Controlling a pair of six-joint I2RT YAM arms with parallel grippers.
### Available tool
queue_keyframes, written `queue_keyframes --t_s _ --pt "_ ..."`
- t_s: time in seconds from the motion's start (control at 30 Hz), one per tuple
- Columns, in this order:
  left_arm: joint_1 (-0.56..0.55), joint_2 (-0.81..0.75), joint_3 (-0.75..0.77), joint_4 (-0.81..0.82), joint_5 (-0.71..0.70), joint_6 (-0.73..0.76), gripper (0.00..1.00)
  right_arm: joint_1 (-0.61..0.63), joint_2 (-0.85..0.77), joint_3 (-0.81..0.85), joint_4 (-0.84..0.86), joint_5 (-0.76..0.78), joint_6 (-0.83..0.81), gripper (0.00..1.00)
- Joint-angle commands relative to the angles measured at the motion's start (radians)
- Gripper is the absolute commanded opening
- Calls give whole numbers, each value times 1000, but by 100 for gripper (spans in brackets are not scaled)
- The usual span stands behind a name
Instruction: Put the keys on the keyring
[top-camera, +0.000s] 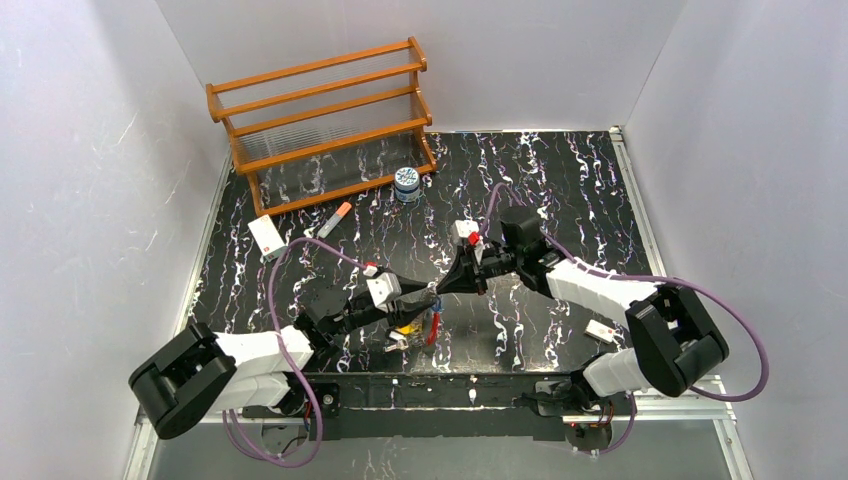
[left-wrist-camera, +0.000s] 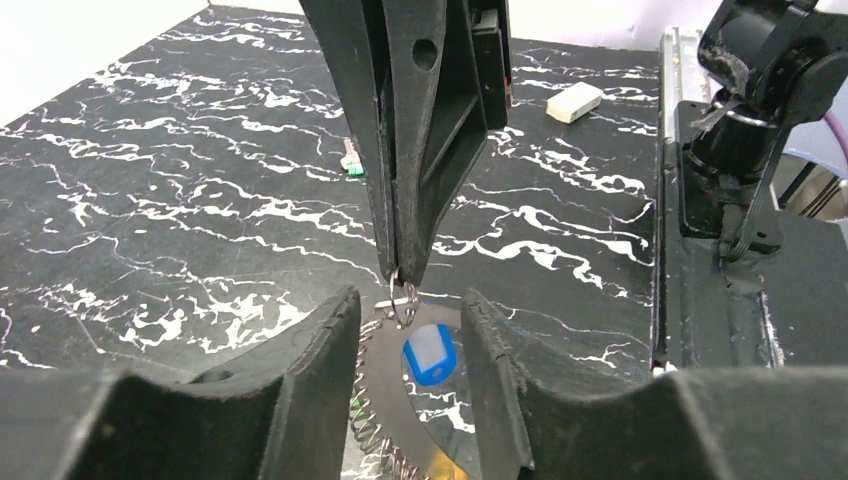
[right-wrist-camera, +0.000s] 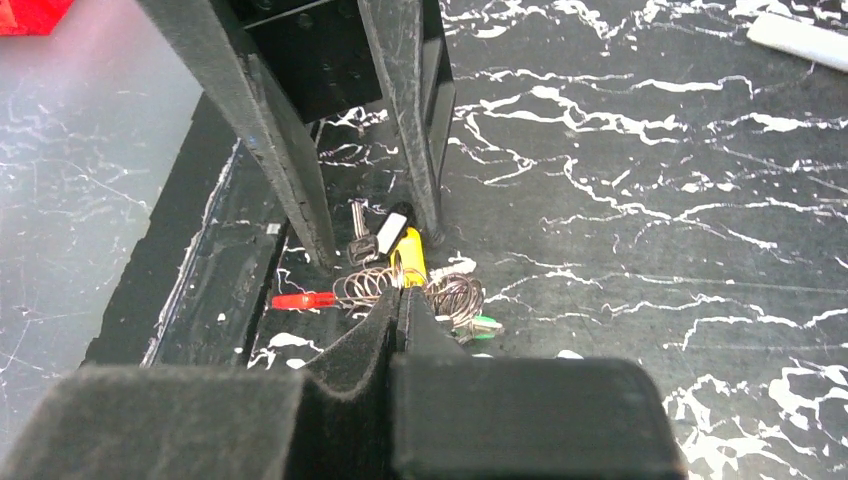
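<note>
While the left claw (left-wrist-camera: 410, 312) gapes, the yellow key (right-wrist-camera: 409, 258) points lengthwise at the closed right claw (right-wrist-camera: 402, 297).

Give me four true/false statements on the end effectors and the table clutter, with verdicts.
1. The right end effector is shut, pinching a small metal ring at its tip. True.
2. The left end effector is clamped shut. False: its fingers stand apart, with a blue-headed key between them.
3. The jar sits on a shelf of the wooden rack. False: it stands on the table, by the rack's front right foot.
4. The orange-tipped marker lies on the table in front of the rack. True.
</note>
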Motion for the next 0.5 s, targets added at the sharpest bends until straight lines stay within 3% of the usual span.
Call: queue_keyframes --t_s 0.0,0.17,0.47 --pt "-1 -68 37 -151 -40 102 42 8 -35 99 -349 66 -227 1" --pt "-1 -101 78 -308 -42 174 43 29 -29 128 -519 138 -335 1" --pt "-1 -68 123 -402 16 223 41 107 24 181 -593 253 -360 1"
